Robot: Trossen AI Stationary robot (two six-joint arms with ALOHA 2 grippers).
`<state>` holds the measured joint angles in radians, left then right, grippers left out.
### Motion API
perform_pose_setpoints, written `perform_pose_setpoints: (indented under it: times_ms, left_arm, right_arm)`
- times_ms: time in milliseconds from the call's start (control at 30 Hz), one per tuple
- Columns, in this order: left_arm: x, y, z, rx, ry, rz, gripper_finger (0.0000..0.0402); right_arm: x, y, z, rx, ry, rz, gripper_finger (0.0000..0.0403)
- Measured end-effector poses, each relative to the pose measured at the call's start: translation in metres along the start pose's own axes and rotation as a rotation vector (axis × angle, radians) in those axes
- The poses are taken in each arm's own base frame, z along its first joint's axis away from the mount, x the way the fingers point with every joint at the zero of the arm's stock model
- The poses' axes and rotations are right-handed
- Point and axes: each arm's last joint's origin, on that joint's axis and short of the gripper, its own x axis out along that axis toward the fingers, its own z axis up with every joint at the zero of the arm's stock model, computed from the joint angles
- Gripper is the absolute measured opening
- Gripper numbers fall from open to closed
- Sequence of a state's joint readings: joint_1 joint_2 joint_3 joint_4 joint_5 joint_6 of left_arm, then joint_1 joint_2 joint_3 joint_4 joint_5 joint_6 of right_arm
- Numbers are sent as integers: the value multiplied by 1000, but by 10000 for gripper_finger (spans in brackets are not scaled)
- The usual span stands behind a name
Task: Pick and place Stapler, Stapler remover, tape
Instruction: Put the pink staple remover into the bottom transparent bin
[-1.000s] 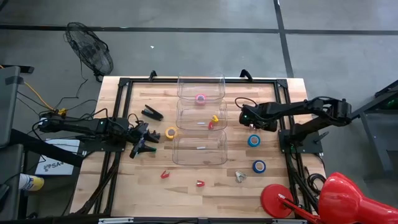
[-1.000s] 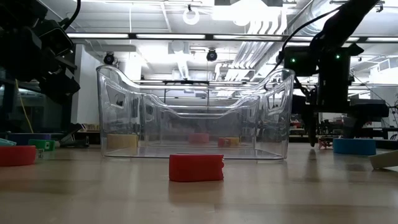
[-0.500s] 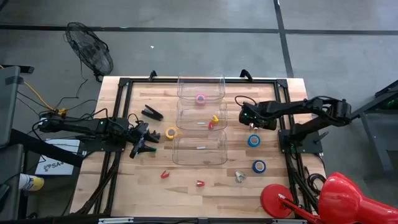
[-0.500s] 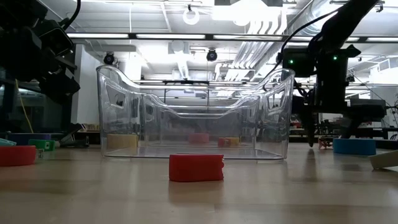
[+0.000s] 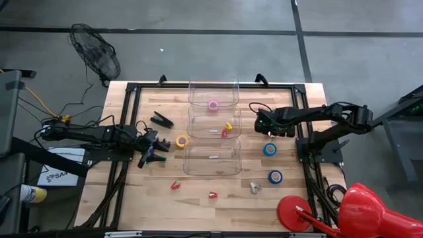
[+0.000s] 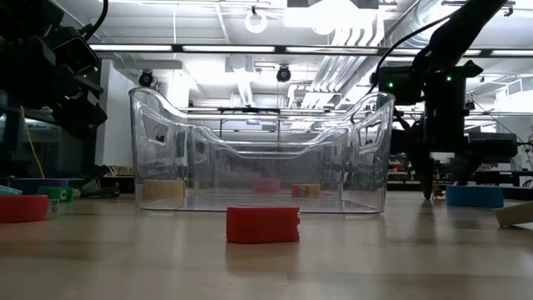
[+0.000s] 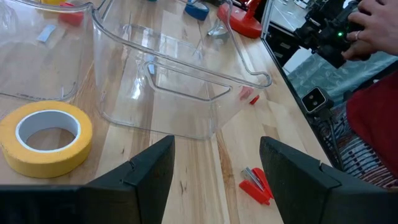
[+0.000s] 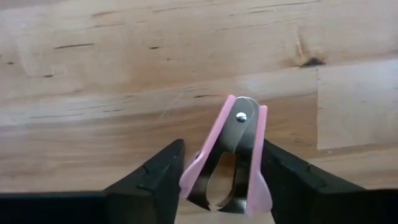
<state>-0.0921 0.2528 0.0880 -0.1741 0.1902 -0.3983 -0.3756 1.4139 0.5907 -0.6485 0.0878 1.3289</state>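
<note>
My right gripper (image 8: 221,186) is open and points down over the table's right side (image 5: 264,129). A pink staple remover (image 8: 231,155) lies flat on the wood between its two fingers. My left gripper (image 7: 214,186) is open and empty at the table's left (image 5: 153,149), near a yellow tape roll (image 7: 46,134) that lies flat. A black stapler (image 5: 161,119) lies behind it. Two blue tape rolls (image 5: 269,149) (image 5: 275,176) lie at the right. A pink roll (image 5: 213,104) lies in the far clear bin. My right gripper's fingers (image 8: 155,180) stand close on either side of the pink staple remover's two spread handles (image 8: 194,169), coming from above and pointing down. I cannot tell whether they touch the handles. The remover lies flat on the table.
Three clear bins (image 5: 213,157) stand in a row down the table's middle; the middle one (image 5: 213,122) holds small yellow and red items. Red staple removers (image 5: 175,185) (image 5: 213,194) and a pale one (image 5: 255,188) lie near the front. A person's hand (image 7: 373,25) shows beyond the table.
My right gripper has gone down a little toward the table, its fingertips now lower around the pink staple remover.
</note>
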Motion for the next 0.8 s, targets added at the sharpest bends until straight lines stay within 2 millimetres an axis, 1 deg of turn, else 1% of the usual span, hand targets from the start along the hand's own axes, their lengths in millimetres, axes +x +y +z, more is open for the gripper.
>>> perform_pose_setpoints:
  times_ms: [433, 800]
  left_arm:
    - [0, 0, 0, 0, 0, 0, 231]
    - [0, 0, 0, 0, 0, 0, 231]
  right_arm:
    - [0, 3, 0, -95, 21, 41, 83]
    - [-1, 4, 0, -145, 32, 41, 86]
